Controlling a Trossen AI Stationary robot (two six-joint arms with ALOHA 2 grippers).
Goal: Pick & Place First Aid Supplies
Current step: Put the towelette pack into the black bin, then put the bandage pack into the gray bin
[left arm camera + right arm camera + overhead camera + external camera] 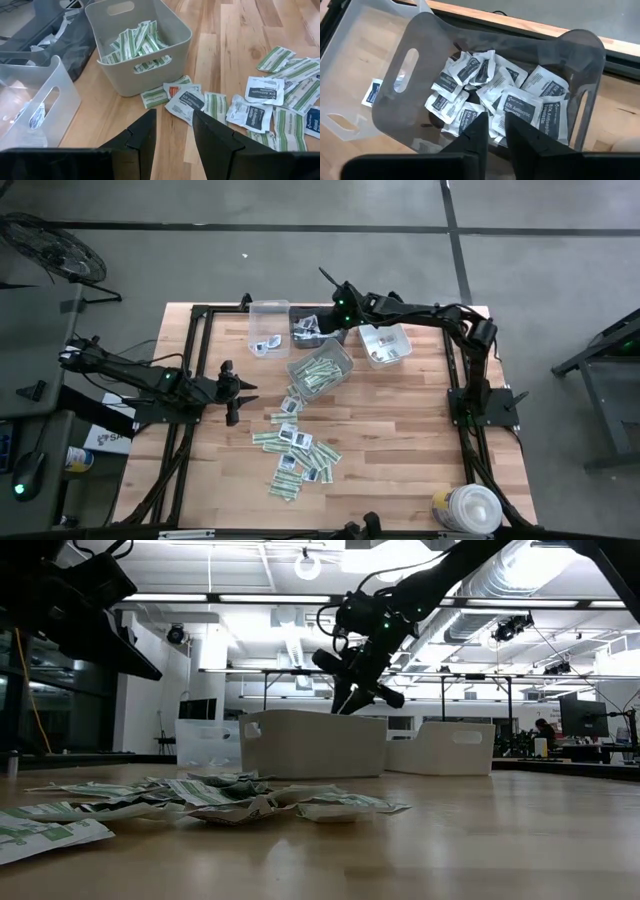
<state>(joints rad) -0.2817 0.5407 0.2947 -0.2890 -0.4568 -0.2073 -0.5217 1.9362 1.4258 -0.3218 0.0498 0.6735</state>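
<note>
Many small sealed packets (296,452), green-and-white strips and white squares, lie scattered on the wooden table's near middle. More green strips fill a pale bin (321,370) (140,45). White square packets fill a dark bin (308,330) (495,100). My left gripper (236,396) (172,135) hovers open at the table's left, short of the nearest loose packets (190,100). My right gripper (335,305) (493,131) hangs above the dark bin, fingers pointing down into it with a narrow gap and nothing between them.
A clear bin (268,328) (30,110) with a few packets stands left of the dark bin. A white bin (386,345) stands to its right. A round white tub (468,508) sits at the near right corner. Bare wood lies right of the packets.
</note>
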